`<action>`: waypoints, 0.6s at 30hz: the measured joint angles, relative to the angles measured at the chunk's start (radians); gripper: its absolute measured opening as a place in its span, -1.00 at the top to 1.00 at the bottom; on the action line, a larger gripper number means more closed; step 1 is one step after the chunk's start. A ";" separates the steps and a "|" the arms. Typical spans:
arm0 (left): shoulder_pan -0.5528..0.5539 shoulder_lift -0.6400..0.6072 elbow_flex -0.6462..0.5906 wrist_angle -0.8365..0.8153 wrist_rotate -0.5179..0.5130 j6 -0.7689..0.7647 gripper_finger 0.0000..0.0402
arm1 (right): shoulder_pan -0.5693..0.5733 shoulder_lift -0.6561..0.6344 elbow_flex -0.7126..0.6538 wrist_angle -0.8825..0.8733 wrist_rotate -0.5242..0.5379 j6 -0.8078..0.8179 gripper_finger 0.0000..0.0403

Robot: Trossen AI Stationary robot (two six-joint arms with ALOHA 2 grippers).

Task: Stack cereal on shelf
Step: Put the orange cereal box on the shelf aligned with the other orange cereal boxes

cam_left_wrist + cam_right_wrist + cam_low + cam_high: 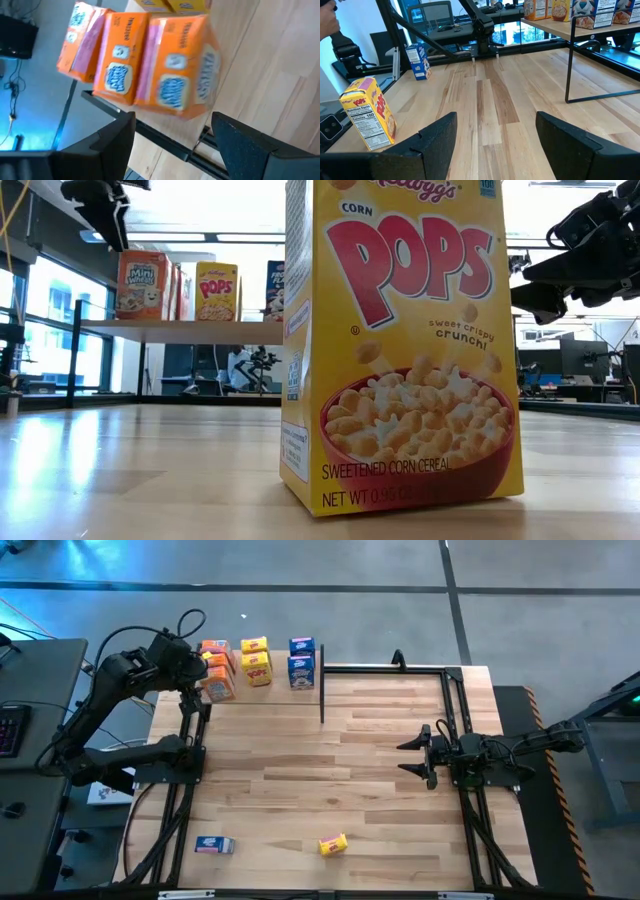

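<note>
The left gripper point(203, 686) hangs at the shelf point(330, 668), its fingers point(112, 137) spread just short of an orange cereal box point(177, 65). Right gripper point(420, 753): fingers point(437, 132) open over bare desk point(330, 800); a yellow cereal box point(369, 114) and a blue cereal box point(418, 61) stand ahead.

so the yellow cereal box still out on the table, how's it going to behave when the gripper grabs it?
The yellow box is thin cardboard, so probably light and easily dented by a hard squeeze. It stands upright on a narrow base in the low view, so a sideways nudge would likely tip it. Its glossy print may be somewhat slippery.
</note>
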 joint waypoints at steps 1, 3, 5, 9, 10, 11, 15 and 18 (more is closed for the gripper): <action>0.000 -0.007 0.000 0.000 -0.002 -0.009 -0.26 | 0.000 0.000 0.000 0.000 0.000 0.000 -0.31; 0.000 -0.020 0.000 0.000 -0.004 -0.034 -0.26 | 0.000 0.000 0.000 0.000 0.000 0.000 -0.31; 0.000 -0.035 0.000 0.000 -0.005 -0.055 -0.26 | 0.000 0.000 0.000 0.000 0.000 0.000 -0.31; -0.001 -0.068 0.000 0.001 0.005 -0.111 -0.26 | 0.000 0.000 0.000 0.000 0.000 0.000 -0.31; -0.003 -0.075 0.000 0.004 0.018 -0.134 -0.26 | 0.000 0.000 0.000 0.000 0.000 0.000 -0.31; -0.005 -0.082 0.000 0.007 0.034 -0.160 -0.26 | 0.000 0.000 0.000 0.000 0.000 0.000 -0.31; -0.022 -0.108 0.000 0.030 0.117 -0.271 -0.26 | 0.000 0.000 0.000 0.000 0.000 0.000 -0.31; -0.043 -0.116 0.000 0.062 0.176 -0.384 -0.26 | 0.000 0.000 0.000 0.000 0.000 0.000 -0.31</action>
